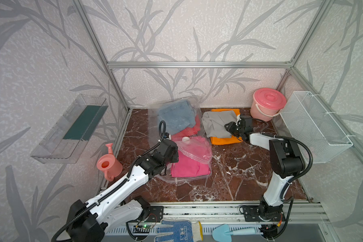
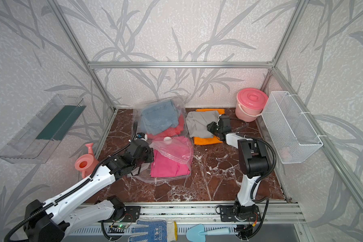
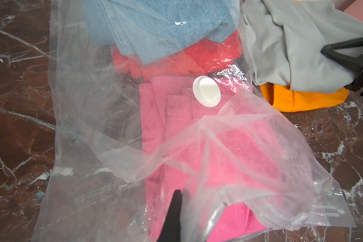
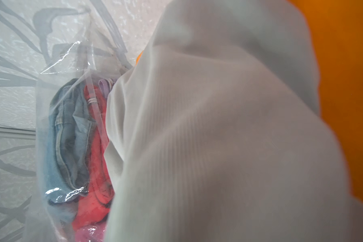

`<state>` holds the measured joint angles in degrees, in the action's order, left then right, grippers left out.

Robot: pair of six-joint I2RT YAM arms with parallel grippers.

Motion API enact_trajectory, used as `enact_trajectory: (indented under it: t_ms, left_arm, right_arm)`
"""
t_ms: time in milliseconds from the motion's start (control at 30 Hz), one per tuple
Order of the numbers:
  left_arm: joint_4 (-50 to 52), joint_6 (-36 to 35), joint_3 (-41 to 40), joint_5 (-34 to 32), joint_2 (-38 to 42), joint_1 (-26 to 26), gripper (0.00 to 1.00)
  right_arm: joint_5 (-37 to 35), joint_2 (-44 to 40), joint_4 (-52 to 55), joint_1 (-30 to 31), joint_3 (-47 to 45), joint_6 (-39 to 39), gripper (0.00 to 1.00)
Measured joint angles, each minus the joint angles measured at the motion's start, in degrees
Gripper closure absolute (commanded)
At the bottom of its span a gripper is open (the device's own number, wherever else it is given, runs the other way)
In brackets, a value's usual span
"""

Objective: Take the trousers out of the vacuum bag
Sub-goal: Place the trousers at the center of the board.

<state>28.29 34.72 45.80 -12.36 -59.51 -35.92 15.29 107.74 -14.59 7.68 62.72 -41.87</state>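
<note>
Leaf-papered walls, marbled tabletop, vacuum bag.

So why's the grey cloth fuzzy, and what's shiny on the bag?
In the right wrist view the grey trousers sit too close to the camera, so they blur; in the left wrist view light glares off the crinkly vacuum bag.

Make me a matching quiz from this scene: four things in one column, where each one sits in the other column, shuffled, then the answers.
Things
1. grey trousers
2. denim trousers
3. hot pink trousers
4. bucket

Places
A. far right corner of the table
B. at the bag's open mouth, partly uncovered
C. on the orange trousers, outside the bag
D. deep in the bag, on the red trousers

Pairs: 1-C, 2-D, 3-B, 4-A
</note>
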Motion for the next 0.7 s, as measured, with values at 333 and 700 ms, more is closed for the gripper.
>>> enact_trajectory:
  t_ms: [333, 700]
  left_arm:
    - [0.00, 0.00, 0.00, 0.02, 0.00, 0.00, 1.00]
    - [0.00, 0.02, 0.00, 0.24, 0.00, 0.00, 1.00]
  right_arm:
    - [-6.23, -12.81, 5.18, -0.31, -3.91, 0.09, 0.37]
    - [-7.34, -13.20, 5.53, -0.50, -10.49, -0.96, 0.46]
